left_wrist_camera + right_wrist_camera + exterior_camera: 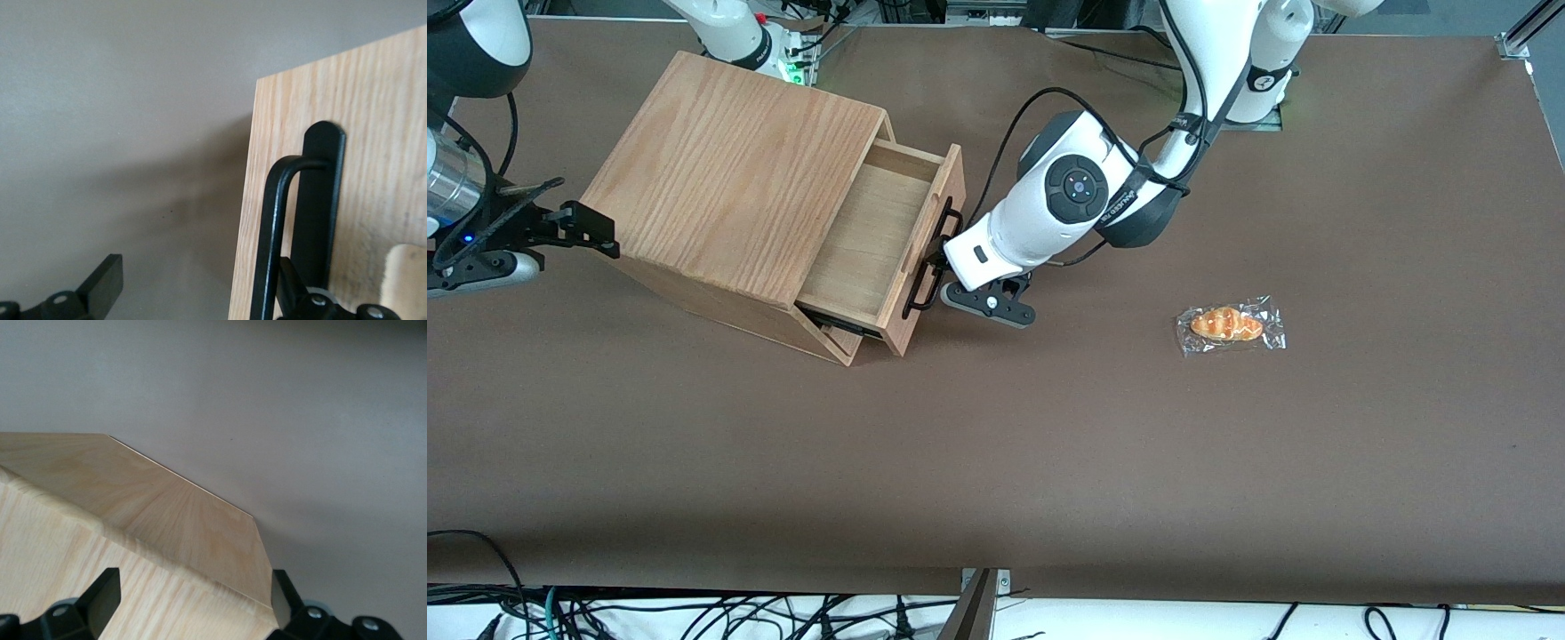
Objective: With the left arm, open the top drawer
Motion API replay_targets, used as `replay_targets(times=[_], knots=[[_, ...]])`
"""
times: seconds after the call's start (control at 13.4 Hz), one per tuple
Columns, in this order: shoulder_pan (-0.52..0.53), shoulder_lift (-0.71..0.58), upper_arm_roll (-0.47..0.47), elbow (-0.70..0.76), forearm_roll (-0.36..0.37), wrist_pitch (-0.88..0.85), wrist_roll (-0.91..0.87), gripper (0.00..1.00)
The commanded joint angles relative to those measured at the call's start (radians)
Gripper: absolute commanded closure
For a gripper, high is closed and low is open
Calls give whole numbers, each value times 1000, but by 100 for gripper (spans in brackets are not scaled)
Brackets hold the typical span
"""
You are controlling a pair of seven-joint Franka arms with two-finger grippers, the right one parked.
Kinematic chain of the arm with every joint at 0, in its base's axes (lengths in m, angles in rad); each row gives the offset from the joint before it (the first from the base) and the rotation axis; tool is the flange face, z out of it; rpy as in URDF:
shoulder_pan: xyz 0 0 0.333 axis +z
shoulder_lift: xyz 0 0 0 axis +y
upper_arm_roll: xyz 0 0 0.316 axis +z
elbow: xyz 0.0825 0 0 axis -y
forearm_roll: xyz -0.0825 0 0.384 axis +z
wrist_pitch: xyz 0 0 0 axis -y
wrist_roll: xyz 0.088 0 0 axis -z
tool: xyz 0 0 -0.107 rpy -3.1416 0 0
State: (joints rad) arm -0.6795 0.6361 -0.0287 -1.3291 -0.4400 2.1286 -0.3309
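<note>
I see one cabinet (734,191) toward the parked arm's end of the bench (1049,462), its top drawer (880,244) pulled well out with only bare wood showing inside. One wrapped bread (1230,324) lies well apart, toward the working arm's end. My left arm (1067,200) reaches across well above the bench, gripper pointing steeply down at the drawer front; the hand (935,267) is at the black handle (277,227), fingers (100,283) spread wide, one each side of the bar, not clamped.
</note>
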Motion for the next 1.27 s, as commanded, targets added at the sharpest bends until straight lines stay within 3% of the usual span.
replay_targets(times=[0.0,0.22,0.67,0.9,1.19], knots=[[20,-30,-10,-4,-19,-45,-10,0],[58,-36,-2,69,-46,-136,-8,0],[153,-70,0,71,-34,-208,-8,0],[244,-79,3,71,-23,-335,-1,0],[322,-98,3,56,113,-444,10,0]])
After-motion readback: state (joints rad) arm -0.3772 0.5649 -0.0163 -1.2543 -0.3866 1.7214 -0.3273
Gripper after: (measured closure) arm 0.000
